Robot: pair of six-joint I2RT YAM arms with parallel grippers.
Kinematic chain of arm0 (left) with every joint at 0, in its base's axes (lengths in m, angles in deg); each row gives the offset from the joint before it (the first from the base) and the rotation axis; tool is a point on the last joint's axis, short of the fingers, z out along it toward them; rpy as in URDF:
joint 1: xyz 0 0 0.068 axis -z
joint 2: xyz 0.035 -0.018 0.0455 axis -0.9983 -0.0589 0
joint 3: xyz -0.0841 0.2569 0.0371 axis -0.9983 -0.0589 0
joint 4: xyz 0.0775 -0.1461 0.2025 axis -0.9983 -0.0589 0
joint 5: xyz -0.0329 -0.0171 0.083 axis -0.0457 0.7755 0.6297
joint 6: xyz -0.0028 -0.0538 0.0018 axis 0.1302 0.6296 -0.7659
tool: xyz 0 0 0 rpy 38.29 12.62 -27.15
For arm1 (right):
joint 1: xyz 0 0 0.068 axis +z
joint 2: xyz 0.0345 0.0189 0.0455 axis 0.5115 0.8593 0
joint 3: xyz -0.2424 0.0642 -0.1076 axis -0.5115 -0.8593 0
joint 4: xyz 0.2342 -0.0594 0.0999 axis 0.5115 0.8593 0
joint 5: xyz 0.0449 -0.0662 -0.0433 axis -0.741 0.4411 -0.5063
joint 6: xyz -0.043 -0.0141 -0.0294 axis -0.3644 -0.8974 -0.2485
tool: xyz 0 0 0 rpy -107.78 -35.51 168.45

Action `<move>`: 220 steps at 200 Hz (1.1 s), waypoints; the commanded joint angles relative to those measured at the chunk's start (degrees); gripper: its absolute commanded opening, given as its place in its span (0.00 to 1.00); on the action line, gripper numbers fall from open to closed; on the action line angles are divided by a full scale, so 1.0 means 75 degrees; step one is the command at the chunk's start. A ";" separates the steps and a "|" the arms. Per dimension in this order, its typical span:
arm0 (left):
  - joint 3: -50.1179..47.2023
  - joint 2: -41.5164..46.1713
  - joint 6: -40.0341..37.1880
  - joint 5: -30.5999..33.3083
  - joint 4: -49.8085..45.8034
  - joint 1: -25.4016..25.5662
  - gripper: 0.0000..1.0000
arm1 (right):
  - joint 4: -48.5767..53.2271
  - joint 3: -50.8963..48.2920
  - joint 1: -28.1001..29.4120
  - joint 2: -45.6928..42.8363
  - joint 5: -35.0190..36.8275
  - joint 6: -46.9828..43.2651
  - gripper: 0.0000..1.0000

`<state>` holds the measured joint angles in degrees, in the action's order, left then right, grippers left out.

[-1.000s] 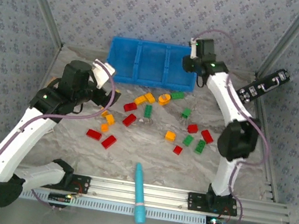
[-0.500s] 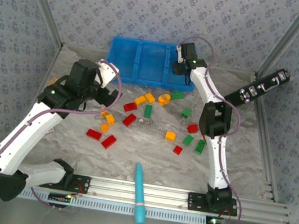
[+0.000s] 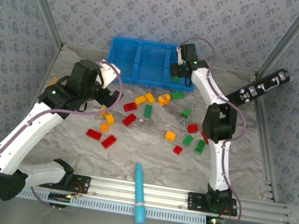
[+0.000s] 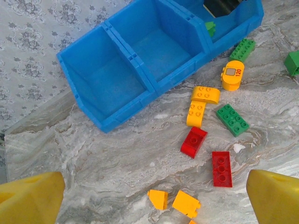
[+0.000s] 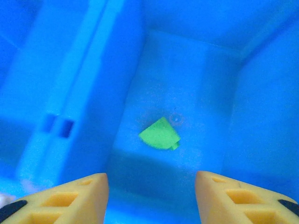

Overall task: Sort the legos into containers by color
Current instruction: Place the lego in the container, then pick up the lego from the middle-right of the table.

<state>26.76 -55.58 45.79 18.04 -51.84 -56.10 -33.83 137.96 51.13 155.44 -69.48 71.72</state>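
i am holding the right gripper over the blue bin's right-hand compartment, jaws parted and empty, a green lego lying on its floor. the left gripper is hanging wide open above the scattered legos, where i judge the next pick is waiting.

The bin was bright blue; the legos were red, green and orange-yellow (one orange piece bore a grey label); the table was grey-veined marble; the walls showed grey floral print.
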 commanded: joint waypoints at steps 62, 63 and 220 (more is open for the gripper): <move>0.0463 -0.0178 -0.0456 0.0350 -0.0026 0.0477 1.00 | -0.1114 -0.4331 0.0157 -0.2785 0.0011 0.3805 0.65; 0.0465 -0.0175 -0.0453 0.0351 -0.0033 0.0477 1.00 | -0.1112 -0.4374 0.0163 -0.2822 0.0018 0.3794 0.65; -0.0076 0.0031 -0.0339 -0.0024 -0.0020 0.0483 1.00 | 0.1864 -0.9446 -0.0534 -0.7008 0.1560 0.3546 0.84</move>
<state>25.62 -56.11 43.29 19.22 -51.77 -52.76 -21.86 68.46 48.90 103.57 -60.10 97.75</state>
